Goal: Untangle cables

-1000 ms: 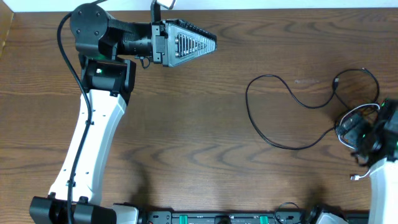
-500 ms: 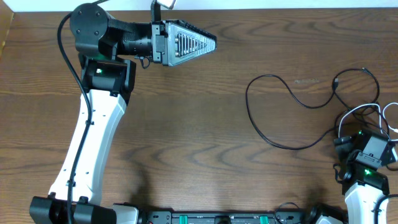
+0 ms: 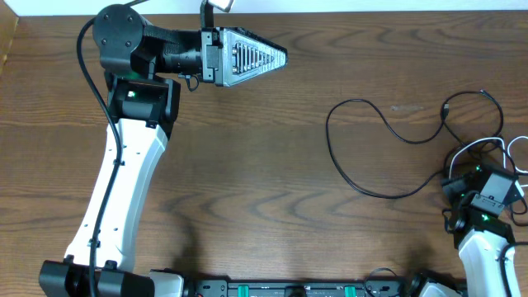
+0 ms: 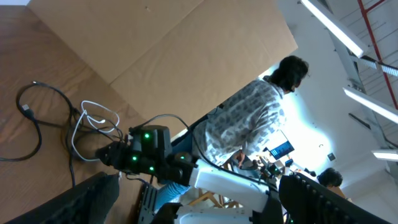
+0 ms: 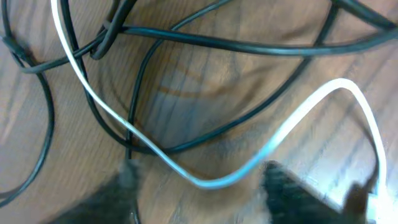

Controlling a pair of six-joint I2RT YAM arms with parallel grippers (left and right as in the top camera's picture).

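A thin black cable (image 3: 328, 136) lies in a long loop on the right half of the wooden table. Its far part mixes with a white cable (image 3: 477, 145) in loose loops at the right edge. My right gripper (image 3: 487, 191) hangs low over this tangle. In the right wrist view its blurred fingers (image 5: 199, 182) are open, with a bend of the white cable (image 5: 292, 127) lying between them and black strands (image 5: 249, 46) beyond. My left gripper (image 3: 280, 56) is raised at the back left, open and empty (image 4: 199, 180), pointing right. From there both the black cable (image 4: 25, 106) and the white cable (image 4: 93, 118) show far off.
The left arm's white body (image 3: 124, 181) runs from the front edge up the left side of the table. A small black plug (image 3: 445, 107) ends the black cable near the right. People and cardboard (image 4: 186, 43) stand beyond the table.
My right arm has drawn back toward the front edge and dropped over the tangle. The white cable now lies in loops to its right. The left arm has not moved.
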